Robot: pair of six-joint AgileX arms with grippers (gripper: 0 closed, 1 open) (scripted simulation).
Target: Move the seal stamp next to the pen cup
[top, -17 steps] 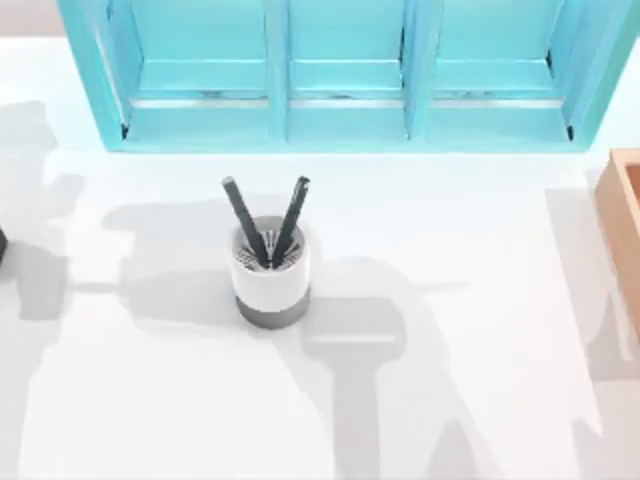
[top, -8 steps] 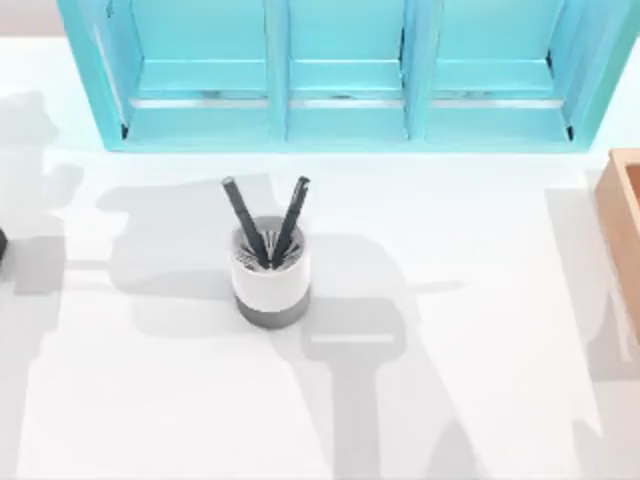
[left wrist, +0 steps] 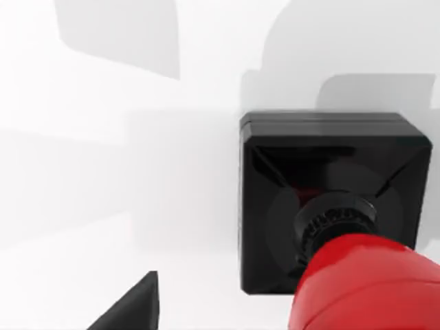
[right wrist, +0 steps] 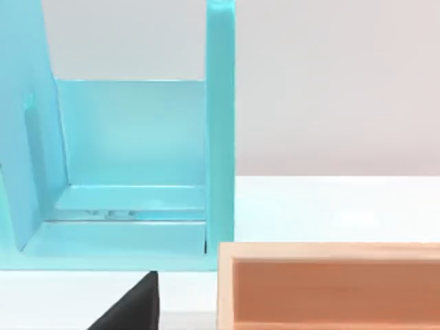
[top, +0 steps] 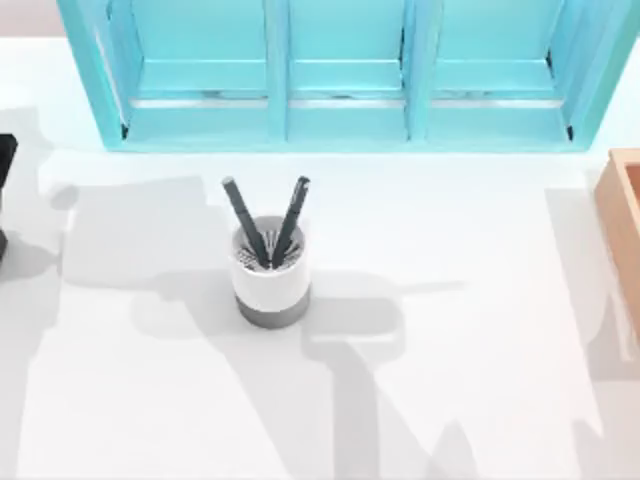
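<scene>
Though gripper state is unclear, seal stamp [left wrist: 330, 199] shows black base, red knob.

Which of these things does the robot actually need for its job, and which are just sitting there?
Needed:
seal stamp, under the left wrist camera
pen cup, mid-table

Just sitting there:
blue shelf unit at the back
wooden box at the table's right edge

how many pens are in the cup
2. Both stand in the pen cup near the table's middle, crossing at the base in a V: the left pen leans toward the table's left, the right pen toward its right. None seem hidden.
</scene>
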